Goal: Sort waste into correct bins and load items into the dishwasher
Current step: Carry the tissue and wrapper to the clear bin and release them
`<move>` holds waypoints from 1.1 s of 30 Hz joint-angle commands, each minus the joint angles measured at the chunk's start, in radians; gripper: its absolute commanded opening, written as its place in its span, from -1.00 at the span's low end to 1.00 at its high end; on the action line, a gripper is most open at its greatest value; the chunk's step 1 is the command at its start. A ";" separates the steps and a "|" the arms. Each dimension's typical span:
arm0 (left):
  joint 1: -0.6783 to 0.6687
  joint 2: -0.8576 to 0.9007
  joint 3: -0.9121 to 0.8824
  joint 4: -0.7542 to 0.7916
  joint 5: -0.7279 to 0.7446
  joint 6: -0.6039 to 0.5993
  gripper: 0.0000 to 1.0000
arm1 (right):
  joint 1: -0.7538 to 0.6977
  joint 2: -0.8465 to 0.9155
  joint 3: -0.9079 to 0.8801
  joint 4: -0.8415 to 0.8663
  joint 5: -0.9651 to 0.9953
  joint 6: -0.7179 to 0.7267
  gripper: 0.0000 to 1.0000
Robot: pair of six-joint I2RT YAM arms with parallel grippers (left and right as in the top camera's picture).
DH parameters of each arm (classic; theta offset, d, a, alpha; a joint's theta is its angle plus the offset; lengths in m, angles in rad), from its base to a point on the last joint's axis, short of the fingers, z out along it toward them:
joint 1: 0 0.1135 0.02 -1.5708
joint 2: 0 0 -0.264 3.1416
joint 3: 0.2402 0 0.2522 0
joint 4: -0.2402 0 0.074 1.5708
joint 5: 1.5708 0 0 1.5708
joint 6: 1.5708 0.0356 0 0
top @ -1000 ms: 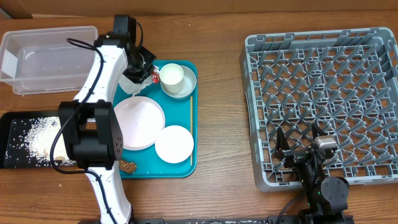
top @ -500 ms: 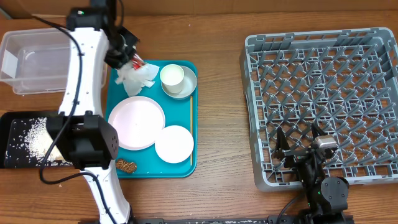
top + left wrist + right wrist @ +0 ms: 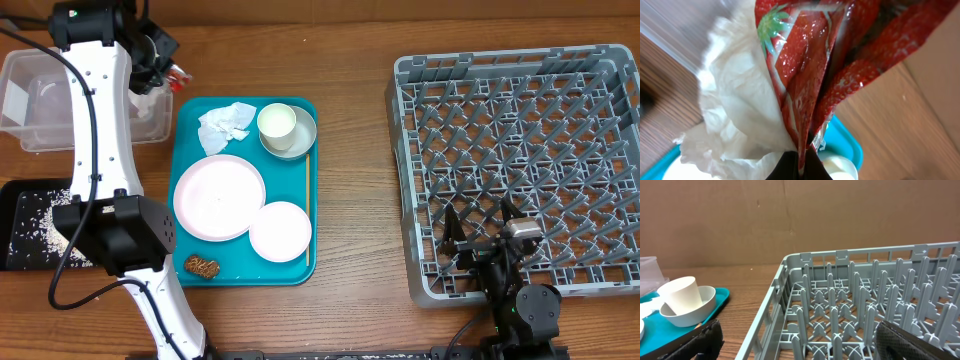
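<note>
My left gripper (image 3: 163, 66) is shut on a red strawberry snack wrapper (image 3: 810, 75), with a crumpled white napkin (image 3: 740, 110) pinched alongside it. It hangs over the right end of the clear tub (image 3: 40, 100). On the teal tray (image 3: 310, 110) lie another napkin (image 3: 225, 125), a white cup (image 3: 277, 122) inside a bowl (image 3: 300, 138), a large plate (image 3: 218, 197), a small plate (image 3: 280, 231) and a brown food piece (image 3: 203, 267). Rice (image 3: 45, 225) lies in the black tray (image 3: 15, 195). My right gripper (image 3: 490, 235) is open at the front edge of the dish rack (image 3: 520, 120).
A thin wooden stick (image 3: 307, 200) lies along the teal tray's right side. My left arm (image 3: 100, 150) runs up across the black tray and the tub. The rack's upright pegs (image 3: 855, 295) rise just ahead of my right fingers (image 3: 920, 342).
My left gripper rose from the teal tray's back-left corner and moved left to the clear tub, carrying the wrapper and a napkin. One napkin stayed on the tray. The right arm is unmoved.
</note>
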 commanded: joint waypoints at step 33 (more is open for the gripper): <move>0.210 0.207 0.021 0.325 -0.092 0.055 0.94 | -0.001 -0.010 -0.011 0.008 0.007 -0.005 1.00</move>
